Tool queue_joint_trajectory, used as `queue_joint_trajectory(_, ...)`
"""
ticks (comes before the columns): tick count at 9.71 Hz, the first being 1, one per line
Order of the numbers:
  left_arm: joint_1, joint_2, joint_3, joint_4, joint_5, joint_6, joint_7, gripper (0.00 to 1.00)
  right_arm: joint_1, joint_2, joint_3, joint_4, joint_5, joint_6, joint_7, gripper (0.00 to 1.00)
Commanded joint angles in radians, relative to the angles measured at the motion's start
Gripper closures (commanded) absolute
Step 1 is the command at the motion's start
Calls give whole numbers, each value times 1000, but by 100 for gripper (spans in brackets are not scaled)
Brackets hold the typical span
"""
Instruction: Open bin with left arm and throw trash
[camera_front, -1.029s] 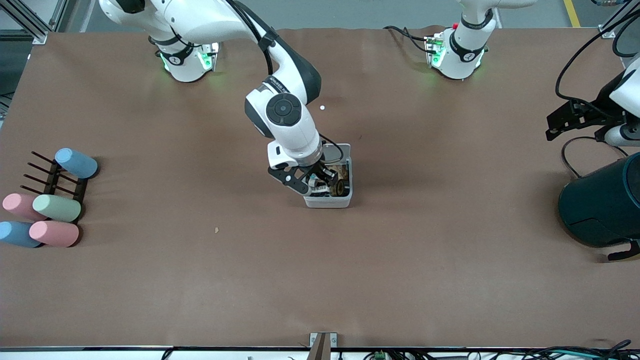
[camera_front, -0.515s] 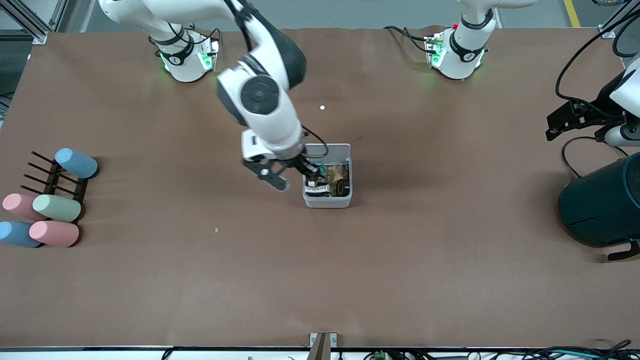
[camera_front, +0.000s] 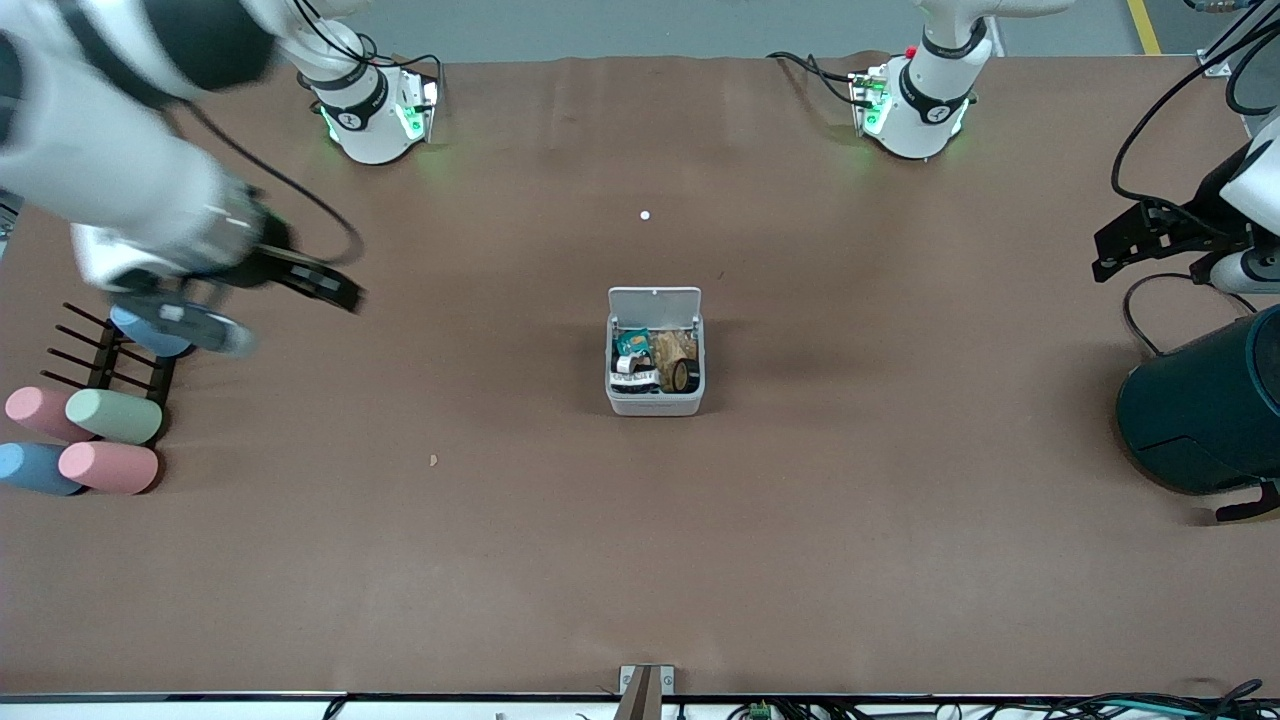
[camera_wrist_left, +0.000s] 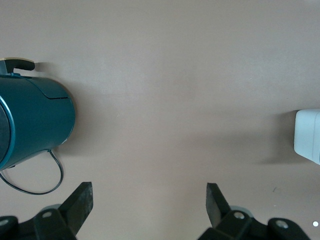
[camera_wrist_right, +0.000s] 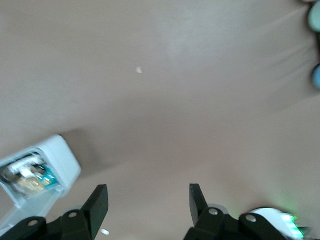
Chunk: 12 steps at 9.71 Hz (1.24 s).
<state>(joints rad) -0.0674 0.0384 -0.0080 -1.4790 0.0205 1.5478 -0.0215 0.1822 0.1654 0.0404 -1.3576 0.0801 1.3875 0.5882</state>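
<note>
The white bin (camera_front: 655, 405) stands mid-table with its lid (camera_front: 655, 300) open and upright. Inside lie the black wrapper (camera_front: 630, 375), the beige rubber-band loop (camera_front: 672, 347) and the black tape roll (camera_front: 685, 376). My right gripper (camera_front: 290, 320) is open and empty, over the table beside the cylinder rack at the right arm's end. In the right wrist view it (camera_wrist_right: 148, 200) shows the bin (camera_wrist_right: 65, 160) with the trash (camera_wrist_right: 27, 175) inside. My left gripper (camera_front: 1100, 255) waits open and empty above the teal container; in the left wrist view it (camera_wrist_left: 149, 197) is over bare table, the bin (camera_wrist_left: 307, 135) at the edge.
A large dark teal container (camera_front: 1200, 410) stands at the left arm's end, also in the left wrist view (camera_wrist_left: 30, 120). Pastel cylinders (camera_front: 110, 415) and a black rack (camera_front: 100, 360) lie at the right arm's end. A tiny white dot (camera_front: 645, 215) and a crumb (camera_front: 433, 460) lie on the table.
My right gripper has left the bin and swung toward the right arm's end, open and empty. The trash stays in the bin. The left arm has not moved.
</note>
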Motion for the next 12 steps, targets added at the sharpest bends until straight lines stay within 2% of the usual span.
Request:
queue_joint_trajectory(1, -2, 11, 2, 23, 10, -2, 8, 0, -145, -94, 19, -55, 13, -92, -277, 22)
queue_joint_trajectory(3, -2, 11, 2, 23, 10, -2, 8, 0, -278, -150, 18, -90, 10, -123, -539, 12)
queue_joint_trajectory(4, -2, 11, 2, 23, 10, -2, 9, 0, -317, -158, 18, -90, -3, -126, -673, 2)
queue_joint_trajectory(5, -2, 11, 2, 23, 10, -2, 11, 0, -323, -156, 19, -83, -19, -120, -727, 0)
queue_joint_trajectory(7, -2, 11, 2, 23, 10, -3, 9, 0, -258, -152, 30, -51, -126, -120, -722, 0)
queue_joint_trajectory(12, 20, 12, 2, 23, 10, -5, 18, 0, -248, -145, 29, -64, -103, -47, -722, 0)
